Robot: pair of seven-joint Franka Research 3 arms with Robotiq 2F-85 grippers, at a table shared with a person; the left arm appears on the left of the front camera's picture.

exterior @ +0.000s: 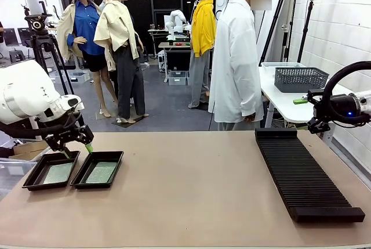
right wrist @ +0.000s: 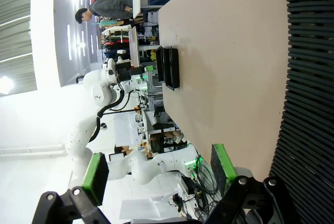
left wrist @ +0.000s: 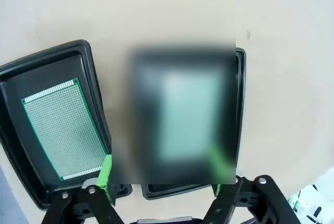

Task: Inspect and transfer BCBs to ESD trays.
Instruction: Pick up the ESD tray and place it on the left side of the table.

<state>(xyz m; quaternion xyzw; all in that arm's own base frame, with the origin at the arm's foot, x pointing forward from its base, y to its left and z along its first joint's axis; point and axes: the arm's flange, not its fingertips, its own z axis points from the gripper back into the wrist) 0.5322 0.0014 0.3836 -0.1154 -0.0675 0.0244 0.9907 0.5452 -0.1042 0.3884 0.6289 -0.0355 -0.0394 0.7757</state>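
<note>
Two black ESD trays sit side by side at the table's far left. The left tray (exterior: 35, 178) and the right tray (exterior: 116, 159) each hold a flat green BCB (exterior: 58, 172) (exterior: 101, 171). My left gripper (exterior: 78, 149) hangs just above their far rims. In the left wrist view it (left wrist: 163, 174) stands open above the right tray (left wrist: 241, 104), with nothing between its green pads. The other tray (left wrist: 96, 104) shows its perforated BCB (left wrist: 62, 130) clearly. At the table's right edge my right gripper (right wrist: 159, 171) is open and holds nothing.
A long black ridged rack (exterior: 301, 173) lies along the right side of the table, below my right arm (exterior: 348, 107). A person in a white shirt (exterior: 235, 57) stands at the far edge. A grey mesh basket (exterior: 300, 78) rests on a white side table behind.
</note>
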